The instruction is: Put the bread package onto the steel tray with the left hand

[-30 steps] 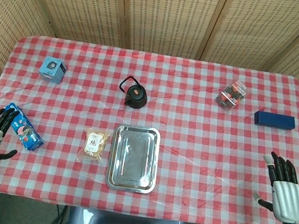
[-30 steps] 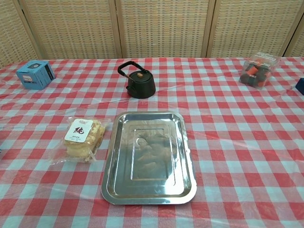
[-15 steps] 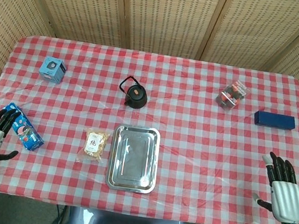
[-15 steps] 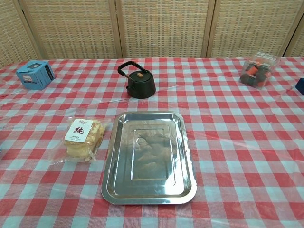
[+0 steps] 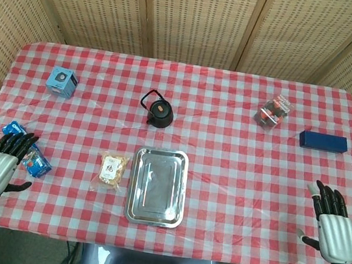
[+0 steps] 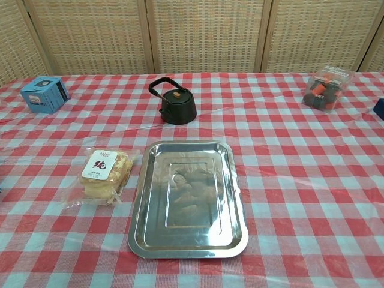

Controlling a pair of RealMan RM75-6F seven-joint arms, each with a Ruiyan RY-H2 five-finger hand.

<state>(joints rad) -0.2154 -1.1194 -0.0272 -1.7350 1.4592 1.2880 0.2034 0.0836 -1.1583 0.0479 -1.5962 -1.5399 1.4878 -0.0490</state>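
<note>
The bread package [image 5: 113,170] [image 6: 104,172], clear plastic with a white label, lies flat on the checked cloth just left of the steel tray [image 5: 158,186] [image 6: 188,198], which holds nothing. My left hand [image 5: 2,168] hovers open at the table's front left, well left of the package and partly over a blue snack packet [image 5: 29,151]. At the front right edge my right hand [image 5: 332,223] is open with its fingers spread. Neither hand shows in the chest view.
A black kettle [image 5: 157,110] [image 6: 174,104] stands behind the tray. A blue box [image 5: 62,81] [image 6: 44,93] sits at the back left. At the back right are a clear box of dark items [image 5: 273,112] [image 6: 326,87] and a long navy box [image 5: 323,141].
My left hand has moved right and slightly inward, now covering more of the blue snack packet. The right hand has barely shifted. The package and tray have not moved.
</note>
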